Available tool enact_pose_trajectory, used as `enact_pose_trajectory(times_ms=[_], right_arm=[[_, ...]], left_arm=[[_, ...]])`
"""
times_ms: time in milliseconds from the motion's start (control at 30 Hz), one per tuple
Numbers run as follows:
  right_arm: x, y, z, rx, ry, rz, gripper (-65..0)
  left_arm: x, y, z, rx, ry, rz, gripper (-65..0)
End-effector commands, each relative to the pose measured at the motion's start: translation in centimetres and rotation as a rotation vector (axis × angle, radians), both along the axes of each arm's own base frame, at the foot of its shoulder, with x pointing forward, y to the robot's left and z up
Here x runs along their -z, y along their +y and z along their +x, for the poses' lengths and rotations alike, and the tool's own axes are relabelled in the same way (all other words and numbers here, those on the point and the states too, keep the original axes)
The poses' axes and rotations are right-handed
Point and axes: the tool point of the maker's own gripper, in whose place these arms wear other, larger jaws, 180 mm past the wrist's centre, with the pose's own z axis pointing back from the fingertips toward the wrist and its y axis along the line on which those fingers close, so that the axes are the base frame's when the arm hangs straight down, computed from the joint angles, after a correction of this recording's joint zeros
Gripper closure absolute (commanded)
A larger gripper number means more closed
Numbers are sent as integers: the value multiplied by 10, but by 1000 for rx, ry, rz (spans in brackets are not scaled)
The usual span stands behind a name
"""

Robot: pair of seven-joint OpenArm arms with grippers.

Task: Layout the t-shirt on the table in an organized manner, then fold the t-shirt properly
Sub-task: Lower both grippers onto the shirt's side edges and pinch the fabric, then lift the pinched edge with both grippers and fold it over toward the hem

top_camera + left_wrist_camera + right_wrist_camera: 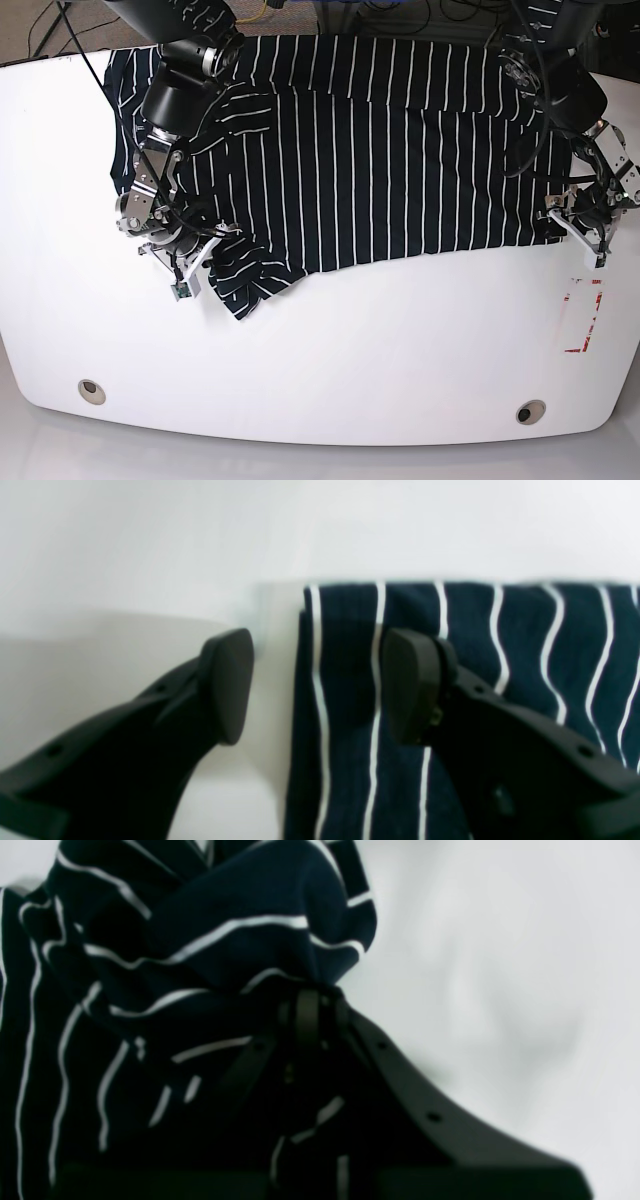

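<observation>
Base view: the t-shirt (370, 150) is seen spread across the far half of the counter (320, 360), stripes running near to far, body mostly flat. One corner on the view's left is bunched and folded over itself near the front hem; the hem line slopes unevenly from there toward the right.

Right wrist view: the right gripper (310, 995) is seen with its fingers pressed together on a gathered wad of striped cloth, which is lifted into rumpled folds above them.

Left wrist view: the left gripper (315, 685) is seen with fingers spread wide, nothing held. One finger (227, 685) is over bare counter, the other (412, 685) over the cloth, so the shirt's side edge is straddled. Whether the tips touch the surface cannot be told.

Judged step: layout not yet finished; the two lower corners are being addressed for flattening.

Risks, as judged:
- Bunched corner may be dragged further under itself if the right hold is pulled without lift.
- Only one layer, or none, may be caught by the left fingers if closed too high above the edge.
- Uneven pull between sides may skew the hem and wrinkle the body.
</observation>
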Motion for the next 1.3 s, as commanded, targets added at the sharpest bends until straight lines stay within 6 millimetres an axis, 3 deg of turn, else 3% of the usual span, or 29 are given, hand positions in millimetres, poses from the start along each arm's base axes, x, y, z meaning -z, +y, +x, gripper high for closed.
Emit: enact_pose_trajectory(times_ms=[0,267,333,567,633,833,1133,1267], right_arm=[[-28,-4,19,1,-89,-3,0],[-50,-12,23,11,-131,-50,0],[-53,-14,23,12,-129,-60,0],[-70,-20,25,21,-166,-91,-2],[-73,-19,26,17,-174,-98,-2],[-77,-9,25,-29,-162,-134,-2],[-84,-9,22,-38,-178,-162,-2],[-84,-11,21,-36,-178,-166,-2]], left_arm=[[-3,-1,4,18,8,13,-389],[0,-7,4,33,15,12,-375],[0,-10,6,44,15,14,-333],[5,-36,14,121,32,18,-43],[6,-38,14,129,34,19,0],[2,-39,17,129,22,21,0],[-34,-40,32,127,-83,83,0],[-41,-35,27,124,-95,116,0]])
